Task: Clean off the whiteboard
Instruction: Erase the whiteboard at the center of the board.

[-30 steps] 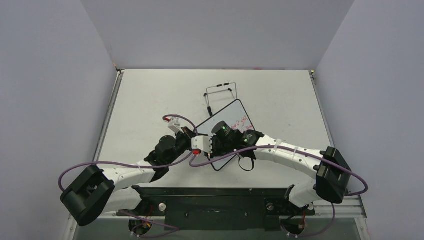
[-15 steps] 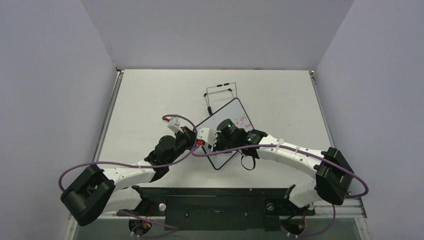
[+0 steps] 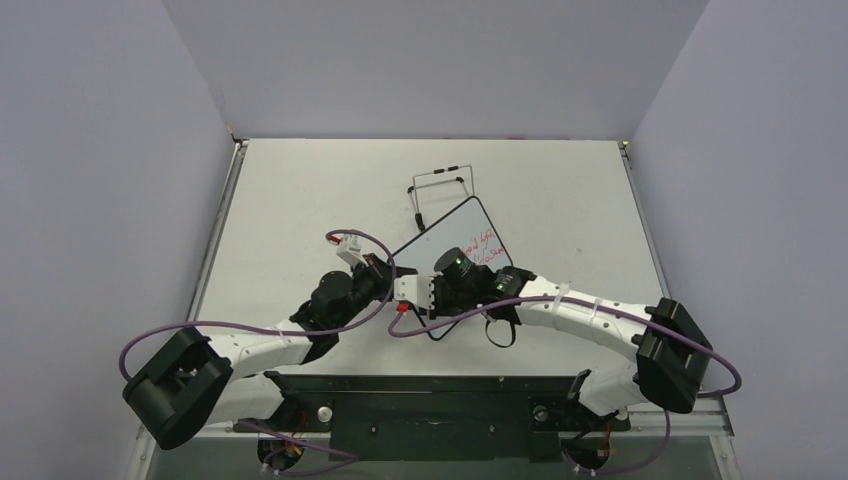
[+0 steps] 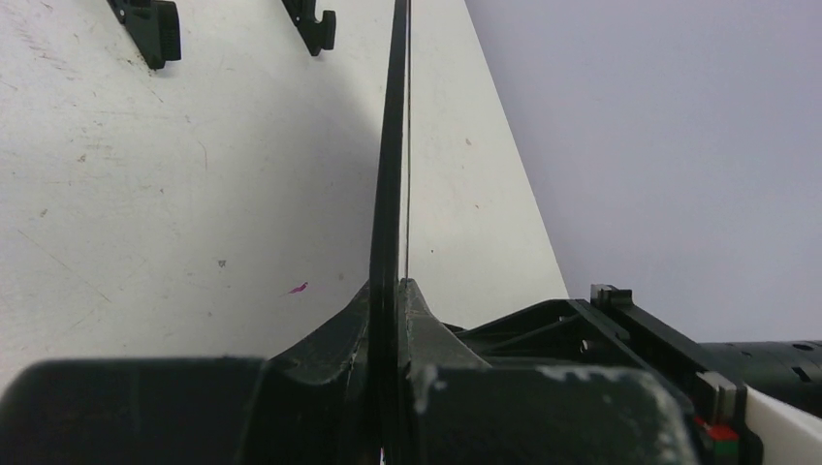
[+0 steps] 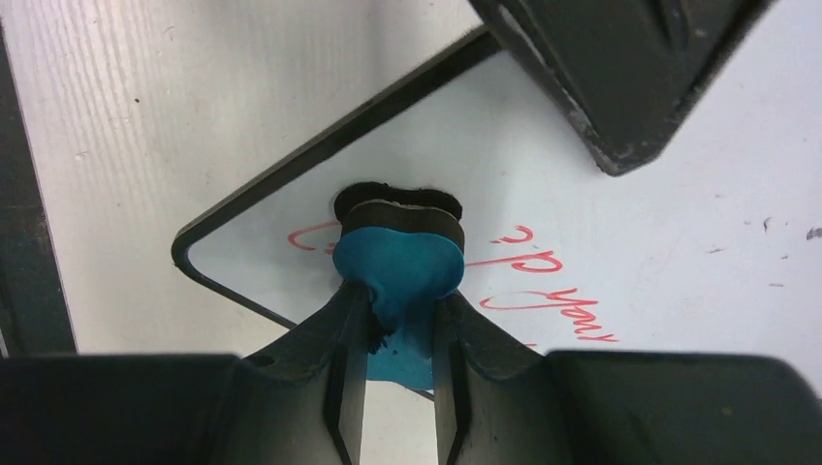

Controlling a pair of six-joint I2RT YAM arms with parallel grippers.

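Right gripper point(image 5: 399, 300) pinches a blue eraser point(image 5: 399, 263), its dark felt tip pressing on the whiteboard point(image 5: 698, 223) just ahead, over red writing point(image 5: 553, 291) near the board's corner. Left gripper point(image 4: 390, 295) is clamped tight on the board's edge. The board runs edge-on straight out from its fingers, with the table point(image 4: 145, 194) beside it.

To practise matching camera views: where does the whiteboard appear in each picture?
Top external: whiteboard at centre, turned diagonally.
Left wrist: edge-on, a thin black vertical line, centre.
Right wrist: its white face fills the middle and right.
Shared landmark: its black frame.
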